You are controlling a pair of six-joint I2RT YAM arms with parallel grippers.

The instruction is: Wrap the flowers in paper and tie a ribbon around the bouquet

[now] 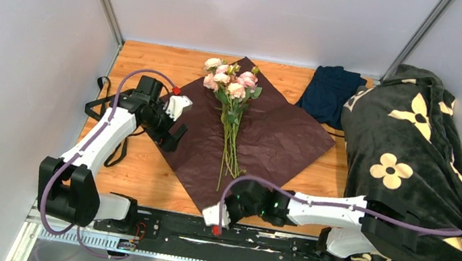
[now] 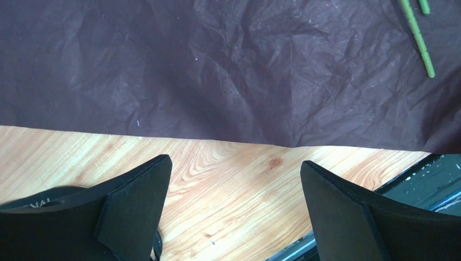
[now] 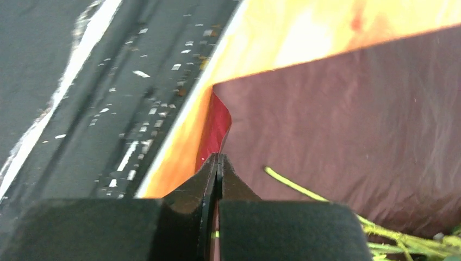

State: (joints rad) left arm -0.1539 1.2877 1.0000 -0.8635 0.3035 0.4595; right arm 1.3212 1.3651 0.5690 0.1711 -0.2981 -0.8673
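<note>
- Crinkly burgundy-red paper [image 1: 281,144], darker maroon-brown side up, lies spread like a diamond on the wooden table [image 1: 140,172], with one corner at the table's front edge.
- At that near corner, the right gripper [image 3: 218,160] pinches the paper between black fingers pressed tight together. A fold of the brighter red face curls up just ahead of the tips.
- Farther back on the left, the left gripper [image 2: 235,160] hangs over bare wood just beside the sheet's left edge, jaws wide apart and holding nothing.
- A thin black ribbon [image 1: 118,150] lies in loose loops on the table beside and under the left arm.
- A bunch of small pale pink and cream roses, the flowers [image 1: 233,97], rests along the middle of the paper. The long green stems point toward the arms, and the blooms lie near the far corner.
- Past the sheet's far right edge sits a folded navy blue cloth [image 1: 329,90].
- A large dark green blanket with cream flower shapes [image 1: 416,150] is heaped along the right side, beside the right arm's base.
</note>
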